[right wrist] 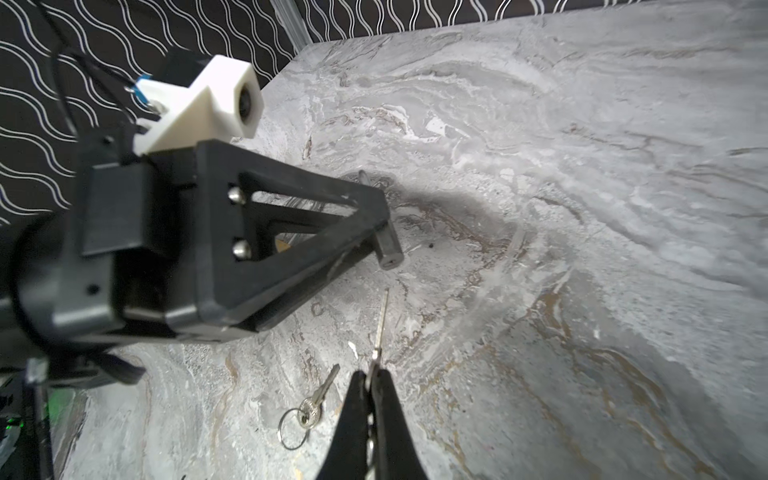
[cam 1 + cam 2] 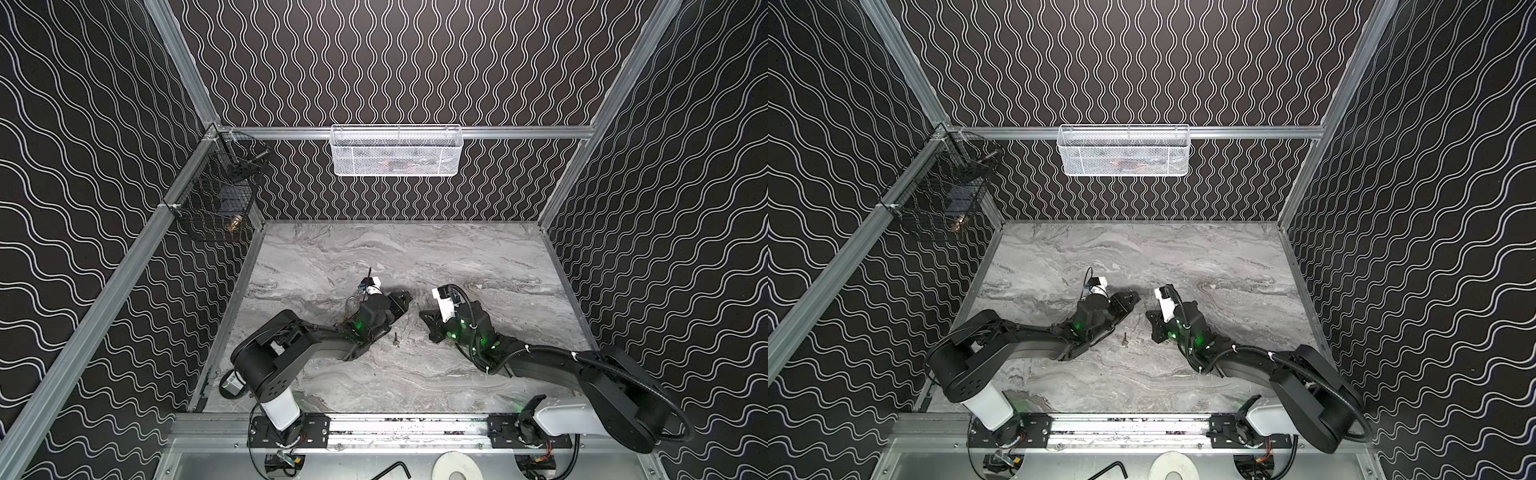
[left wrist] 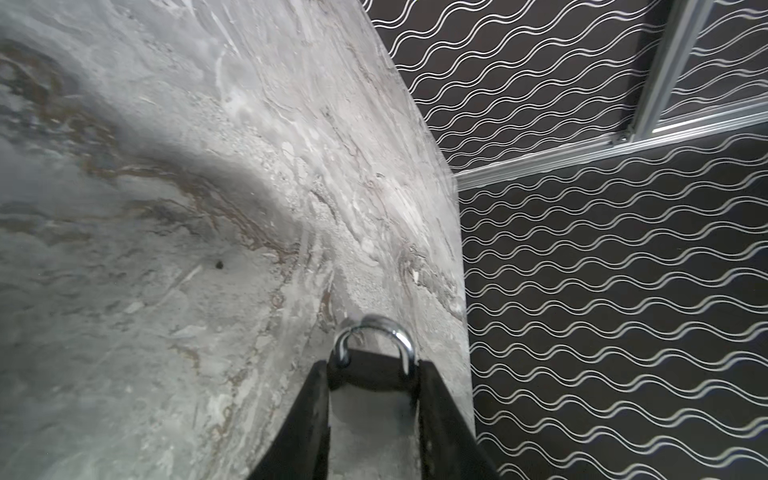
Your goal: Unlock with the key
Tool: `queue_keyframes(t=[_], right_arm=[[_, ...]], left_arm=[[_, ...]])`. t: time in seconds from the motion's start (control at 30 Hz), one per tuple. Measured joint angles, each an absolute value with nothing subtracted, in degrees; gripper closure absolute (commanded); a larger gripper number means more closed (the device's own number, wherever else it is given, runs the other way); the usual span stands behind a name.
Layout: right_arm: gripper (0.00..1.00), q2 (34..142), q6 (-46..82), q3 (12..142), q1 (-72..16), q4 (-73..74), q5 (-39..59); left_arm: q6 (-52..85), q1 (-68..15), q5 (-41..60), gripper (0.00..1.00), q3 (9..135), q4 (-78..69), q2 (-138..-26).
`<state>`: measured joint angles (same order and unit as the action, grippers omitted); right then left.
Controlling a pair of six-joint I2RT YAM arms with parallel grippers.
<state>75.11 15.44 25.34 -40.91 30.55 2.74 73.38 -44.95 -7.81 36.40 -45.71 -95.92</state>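
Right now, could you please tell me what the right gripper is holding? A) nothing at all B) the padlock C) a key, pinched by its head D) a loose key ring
C: in the right wrist view, the right gripper is shut on the key, whose blade sticks out towards the padlock held in the left gripper. A spare key on a ring lies loose on the table.

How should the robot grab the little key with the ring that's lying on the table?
The spare key lies flat on the table, so come straight down from above and pinch its round head by the thin edges; that probably leaves the blade free.
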Motion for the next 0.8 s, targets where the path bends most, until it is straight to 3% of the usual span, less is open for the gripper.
queue_keyframes(t=[0.17, 0.4, 0.8], right_arm=[[1.00, 69.4, 13.1, 29.3, -41.6, 25.2, -2.2], [1.00, 69.1, 10.0, 24.0, -43.3, 25.1, -7.3], [1.00, 71.7, 10.0, 24.0, -48.3, 28.7, -7.6]], left_arm=[[73.4, -44.7, -6.0, 1.00, 35.4, -42.5, -90.2], [73.1, -44.6, -7.5, 1.00, 32.4, -36.6, -82.4], [70.4, -45.2, -6.9, 1.00, 31.3, -47.0, -88.8]])
